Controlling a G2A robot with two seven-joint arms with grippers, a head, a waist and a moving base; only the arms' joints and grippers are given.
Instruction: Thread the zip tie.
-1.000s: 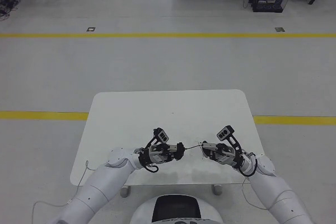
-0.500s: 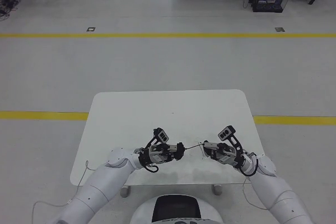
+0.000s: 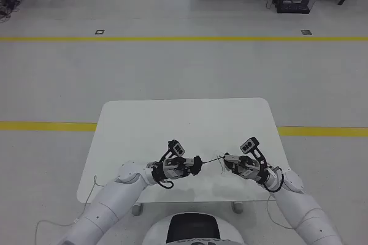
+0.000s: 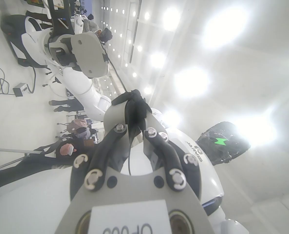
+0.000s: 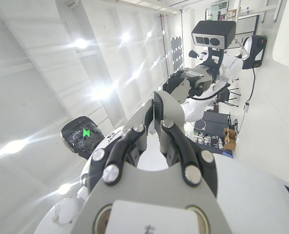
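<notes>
A thin black zip tie (image 3: pixel 211 160) spans the short gap between my two grippers above the near part of the white table (image 3: pixel 184 119). My left gripper (image 3: pixel 196 164) is shut on one end; in the left wrist view the black tie (image 4: pixel 132 113) is bunched between its fingertips and a strand runs back toward the palm. My right gripper (image 3: pixel 228 162) faces it from the right and is shut on the tie's other end. In the right wrist view its ribbed pads (image 5: pixel 159 108) are pressed together, and the tie itself is hard to make out there.
Both arms hover over the table's near edge (image 3: pixel 184 199). Around the table lies open grey floor with yellow lines (image 3: pixel 43 126).
My right gripper has shifted very slightly to the right. The left arm has kept still, and both grips are unchanged.
</notes>
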